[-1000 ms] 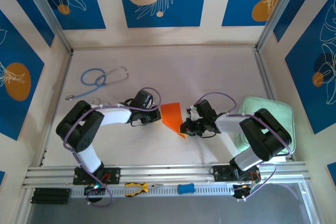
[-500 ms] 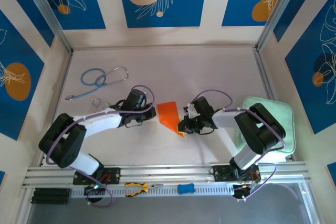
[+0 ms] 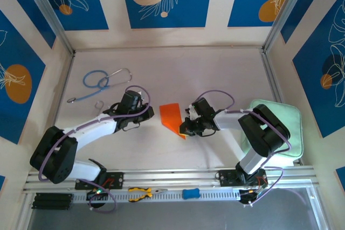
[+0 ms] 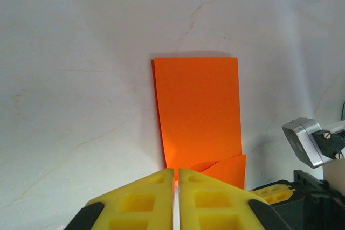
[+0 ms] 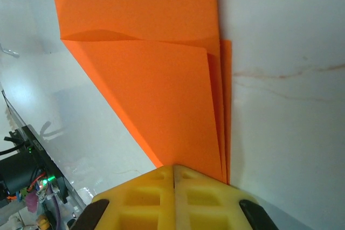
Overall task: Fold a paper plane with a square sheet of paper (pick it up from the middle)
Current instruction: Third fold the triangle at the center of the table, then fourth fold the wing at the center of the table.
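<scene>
From above, the folded orange paper (image 3: pixel 171 118) lies flat on the desk (image 3: pixel 178 74), with the left jaws just short of it and the right jaws on its point. Left wrist: left jaws all but closed, empty. Right wrist: right jaws closed at the paper's tip, grip unclear.

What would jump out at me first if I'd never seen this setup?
The bright orange paper, partly folded to a point, lies mid-table. The left gripper and right gripper, both yellow-fingered, sit at its opposite sides, the right one shut on its pointed end. A blue stethoscope lies far left.
</scene>
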Action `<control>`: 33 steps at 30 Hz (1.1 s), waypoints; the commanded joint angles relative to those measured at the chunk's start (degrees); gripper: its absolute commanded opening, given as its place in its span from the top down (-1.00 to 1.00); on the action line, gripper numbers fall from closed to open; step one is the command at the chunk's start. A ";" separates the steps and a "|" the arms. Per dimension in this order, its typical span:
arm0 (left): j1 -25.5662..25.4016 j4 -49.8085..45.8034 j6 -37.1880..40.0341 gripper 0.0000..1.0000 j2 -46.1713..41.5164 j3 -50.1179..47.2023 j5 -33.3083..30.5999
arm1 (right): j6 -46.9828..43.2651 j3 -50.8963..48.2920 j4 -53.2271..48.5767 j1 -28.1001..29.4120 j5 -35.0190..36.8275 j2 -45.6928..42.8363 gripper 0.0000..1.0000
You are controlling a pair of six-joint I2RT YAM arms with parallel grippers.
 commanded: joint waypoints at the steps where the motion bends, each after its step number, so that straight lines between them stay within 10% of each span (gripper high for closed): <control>1: 0.70 0.34 0.31 0.74 -0.33 -1.28 1.18 | 3.06 -0.70 -1.09 0.90 1.03 -0.39 0.93; 33: 0.77 11.18 -3.32 0.06 6.81 -3.34 11.98 | -1.99 1.55 -5.68 -3.18 7.63 -8.06 0.19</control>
